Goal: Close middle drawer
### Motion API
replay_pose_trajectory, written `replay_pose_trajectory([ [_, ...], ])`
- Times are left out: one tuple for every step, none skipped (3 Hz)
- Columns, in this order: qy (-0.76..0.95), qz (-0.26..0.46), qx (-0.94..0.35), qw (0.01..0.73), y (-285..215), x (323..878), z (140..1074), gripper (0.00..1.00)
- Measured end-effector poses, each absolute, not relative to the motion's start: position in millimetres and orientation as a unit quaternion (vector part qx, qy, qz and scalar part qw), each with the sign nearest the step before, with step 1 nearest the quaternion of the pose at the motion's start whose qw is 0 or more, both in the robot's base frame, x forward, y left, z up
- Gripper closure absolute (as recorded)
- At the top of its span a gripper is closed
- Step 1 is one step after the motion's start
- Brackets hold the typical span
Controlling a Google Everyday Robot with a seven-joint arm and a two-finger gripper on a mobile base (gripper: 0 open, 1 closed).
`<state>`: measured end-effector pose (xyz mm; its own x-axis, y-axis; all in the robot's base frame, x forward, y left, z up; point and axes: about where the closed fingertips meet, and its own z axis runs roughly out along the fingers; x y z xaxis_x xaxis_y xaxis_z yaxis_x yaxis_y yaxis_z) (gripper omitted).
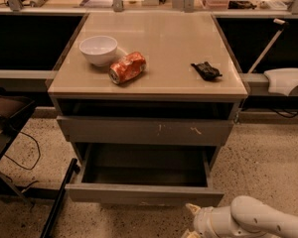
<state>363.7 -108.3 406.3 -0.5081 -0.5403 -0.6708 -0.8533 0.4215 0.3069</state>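
The middle drawer [144, 194] is pulled far out of the cabinet, and its empty grey inside [144, 168] shows. Its plain flat front faces me low in the view. Above it is the grey drawer front with pale scratch marks [144, 131], out only a little. My gripper [191, 221] is at the bottom edge of the view, just in front of and below the right part of the middle drawer's front, on the end of my white arm [253, 221]. It holds nothing that I can see.
On the cabinet top [164, 43] are a white bowl [98, 49], a crushed orange can [127, 67] and a small black object [205, 70]. A dark chair or stand [5, 123] and a black bar [57, 202] are at the left. Speckled floor [268, 157] lies to the right.
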Motion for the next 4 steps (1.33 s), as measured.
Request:
replay_pose_trajectory([
  [0.798,0.307,-0.447,0.263,-102,392,410,0.0],
  [0.792,0.304,-0.455,0.271,-96,403,413,0.0],
  [0.77,0.301,-0.475,0.301,-71,450,432,0.0],
  [0.77,0.301,-0.475,0.301,-72,449,432,0.0],
])
